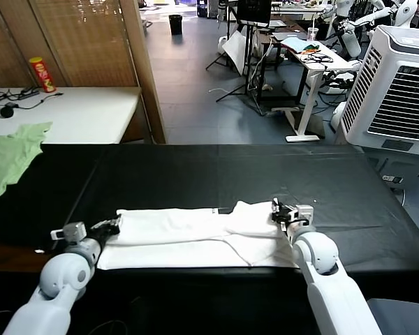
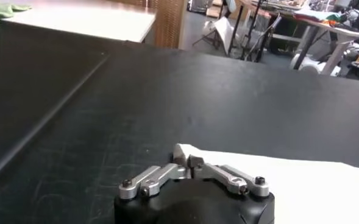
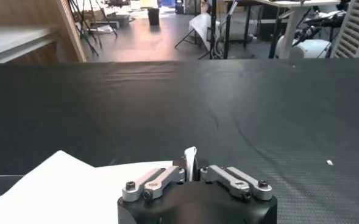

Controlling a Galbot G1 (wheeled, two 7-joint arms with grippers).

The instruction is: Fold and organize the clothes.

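Both arms are down at the near edge of the black bench, one at each end of the white T-shirt, which lies in a long, partly folded band along that edge. The left pincer is clamped on the shirt's left end; in the left wrist view its tips are together with a little peak of white cloth pinched between them. The right pincer is clamped on the right end, and the right wrist view shows a thin upright sliver of fabric caught between its closed tips.

Both holds look slim, just an edge of cloth each. The risk from here, I'd judge: a quick lift or an uneven pull could let the fabric slide out of one pincer, and that end would drop and skew the fold. Either pincer may also have only the top layer, so the lower layer stays flat and bunches. A green garment lies at the bench's far left edge, well apart.
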